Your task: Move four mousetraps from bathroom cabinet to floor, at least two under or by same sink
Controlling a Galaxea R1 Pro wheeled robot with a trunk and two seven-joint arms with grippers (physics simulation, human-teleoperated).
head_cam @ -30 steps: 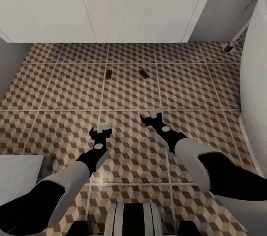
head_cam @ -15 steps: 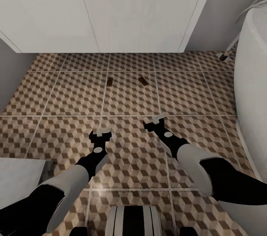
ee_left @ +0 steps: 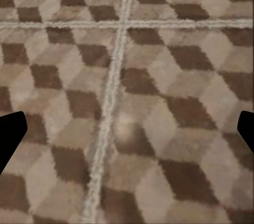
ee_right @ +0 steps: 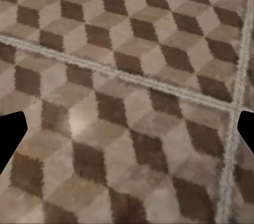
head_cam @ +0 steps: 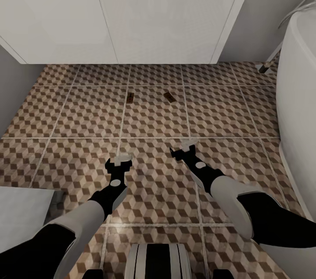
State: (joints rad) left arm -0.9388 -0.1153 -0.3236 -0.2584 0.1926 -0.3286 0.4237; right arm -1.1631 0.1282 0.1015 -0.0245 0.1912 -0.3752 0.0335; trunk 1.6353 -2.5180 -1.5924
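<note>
We are looking down over both arms at the bathroom floor [head_cam: 79, 112], its tiles printed with brown, beige and white cubes and pale grout lines. Two mousetraps are lying flat on it ahead of us, well apart from both claws: the left mousetrap [head_cam: 130, 97] at about 11 o'clock from the centre of the head view, just beside a grout line, and the right mousetrap [head_cam: 169, 96] at about 1 o'clock, turned at a slant. Both are sitting near the front of the white sink unit [head_cam: 131, 11], which is running across the 12 o'clock edge.

Our left claw [head_cam: 119, 159] is hovering above the tiles at about 7 o'clock, spread wide and holding nothing; in the left wrist view its dark fingertips [ee_left: 10, 134] are showing far apart over bare tile. Our right claw [head_cam: 184, 146] is hanging near the centre, likewise spread wide and empty, with its fingertips [ee_right: 10, 137] wide apart in the right wrist view. The white bathtub [head_cam: 298, 108] is curving along the 3 o'clock side.
</note>
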